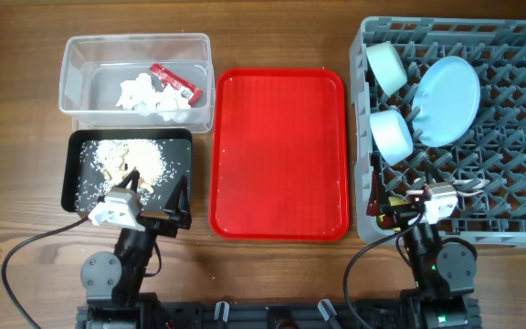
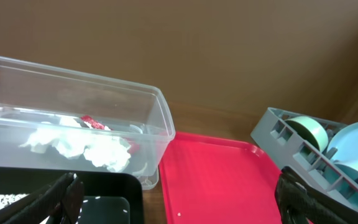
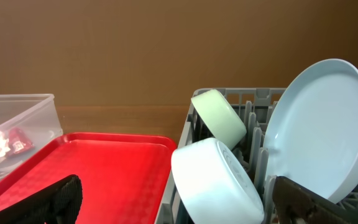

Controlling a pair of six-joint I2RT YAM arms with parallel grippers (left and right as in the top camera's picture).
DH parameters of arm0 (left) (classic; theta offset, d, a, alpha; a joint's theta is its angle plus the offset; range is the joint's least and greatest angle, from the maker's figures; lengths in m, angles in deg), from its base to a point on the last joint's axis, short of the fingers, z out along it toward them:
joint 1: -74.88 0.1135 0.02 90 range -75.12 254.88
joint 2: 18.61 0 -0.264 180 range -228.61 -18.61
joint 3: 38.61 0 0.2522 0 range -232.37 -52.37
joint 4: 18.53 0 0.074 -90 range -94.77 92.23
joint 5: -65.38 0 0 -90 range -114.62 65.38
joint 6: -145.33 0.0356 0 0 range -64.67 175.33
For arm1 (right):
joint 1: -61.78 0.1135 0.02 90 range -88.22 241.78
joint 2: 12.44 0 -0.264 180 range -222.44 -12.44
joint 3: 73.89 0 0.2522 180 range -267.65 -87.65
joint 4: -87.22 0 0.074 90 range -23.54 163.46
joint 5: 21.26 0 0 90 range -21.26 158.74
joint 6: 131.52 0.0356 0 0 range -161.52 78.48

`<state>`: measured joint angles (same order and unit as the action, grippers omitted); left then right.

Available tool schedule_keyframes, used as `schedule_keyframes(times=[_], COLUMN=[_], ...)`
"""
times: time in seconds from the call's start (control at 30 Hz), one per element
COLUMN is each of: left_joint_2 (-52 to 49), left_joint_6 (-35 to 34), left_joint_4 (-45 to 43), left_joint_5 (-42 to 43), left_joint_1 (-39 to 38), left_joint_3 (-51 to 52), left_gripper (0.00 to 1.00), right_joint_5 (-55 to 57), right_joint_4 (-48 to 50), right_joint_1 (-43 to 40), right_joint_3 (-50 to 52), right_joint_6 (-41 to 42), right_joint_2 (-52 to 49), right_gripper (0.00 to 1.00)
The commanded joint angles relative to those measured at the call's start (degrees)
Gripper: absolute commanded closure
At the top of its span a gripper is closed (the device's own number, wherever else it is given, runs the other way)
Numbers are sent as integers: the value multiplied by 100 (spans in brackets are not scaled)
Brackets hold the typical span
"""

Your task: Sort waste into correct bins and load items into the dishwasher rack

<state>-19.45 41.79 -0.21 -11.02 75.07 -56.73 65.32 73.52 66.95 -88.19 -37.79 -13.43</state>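
Observation:
The clear tub (image 1: 71, 55) holds crumpled white tissue (image 1: 149, 96) and the red wrapper (image 1: 173, 82). The black tray (image 1: 73, 174) holds beige food scraps (image 1: 126, 160). The grey rack (image 1: 519, 164) holds the pale green bowl (image 1: 386, 66), the light blue bowl (image 1: 393, 134) and the light blue plate (image 1: 447, 99), all on edge. My left gripper (image 1: 158, 194) is open and empty over the black tray's front edge. My right gripper (image 1: 416, 192) is open and empty at the rack's front left corner. I cannot make out the spoon and fork.
The flat red serving tray (image 1: 281, 155) lies between the bins and the rack, with a single grain on it. Both arm bases stand at the table's front edge. Bare wood table lies to the left of the bins.

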Motion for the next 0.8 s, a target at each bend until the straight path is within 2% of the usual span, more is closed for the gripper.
schedule_keyframes(times=[0.0, 0.77], left_joint_2=[70, 68], left_joint_6=[114, 116], left_joint_4=[-308, -138], left_joint_5=[28, -13], left_joint_1=[31, 31], left_joint_3=[295, 404], left_gripper=[0, 0], right_joint_5=[-87, -87], right_joint_4=[20, 20], right_joint_1=[24, 24], right_joint_3=[24, 24], right_joint_6=[-70, -72], right_joint_2=[72, 72], right_gripper=[0, 0])
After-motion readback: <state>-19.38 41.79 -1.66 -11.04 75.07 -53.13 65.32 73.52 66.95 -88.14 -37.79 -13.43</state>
